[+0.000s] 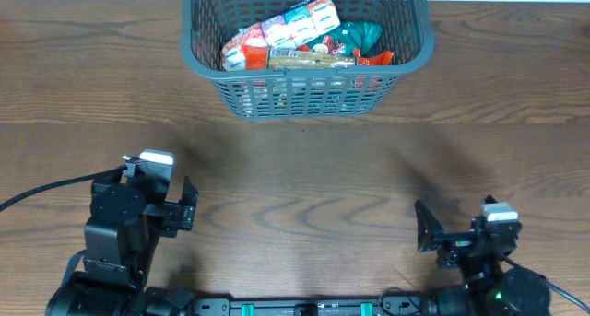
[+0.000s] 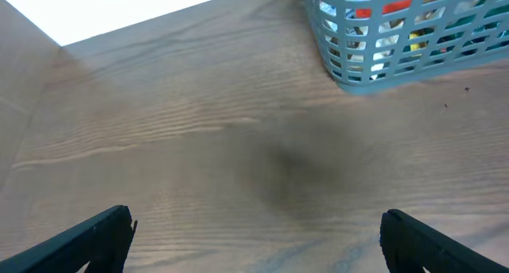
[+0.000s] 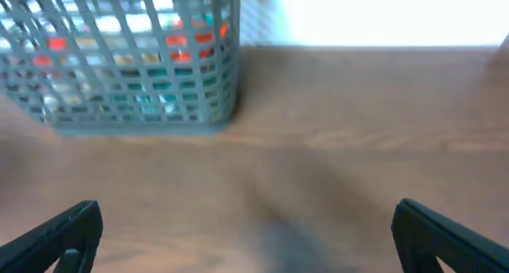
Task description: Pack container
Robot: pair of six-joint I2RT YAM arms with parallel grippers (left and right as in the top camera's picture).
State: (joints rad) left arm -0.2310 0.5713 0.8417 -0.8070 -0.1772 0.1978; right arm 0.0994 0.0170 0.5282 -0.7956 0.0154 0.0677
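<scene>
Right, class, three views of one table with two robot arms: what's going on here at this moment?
Nothing is being handled. The container stands at the far side of the table, with several colourful packets lying inside it. Both arms sit near the front edge, apart from it. The left gripper and the right gripper are open and hold nothing, and no loose packet shows on the wood.

The basket (image 1: 304,93) is dark grey, its sides a lattice of slots. Inside show a white and orange packet (image 1: 300,23), a teal packet (image 1: 361,35), a red packet (image 1: 376,58) and a tan packet (image 1: 309,60). The table (image 1: 304,187) is brown with wavy wood grain. The left gripper (image 2: 254,225) and right gripper (image 3: 248,216) are black.
</scene>
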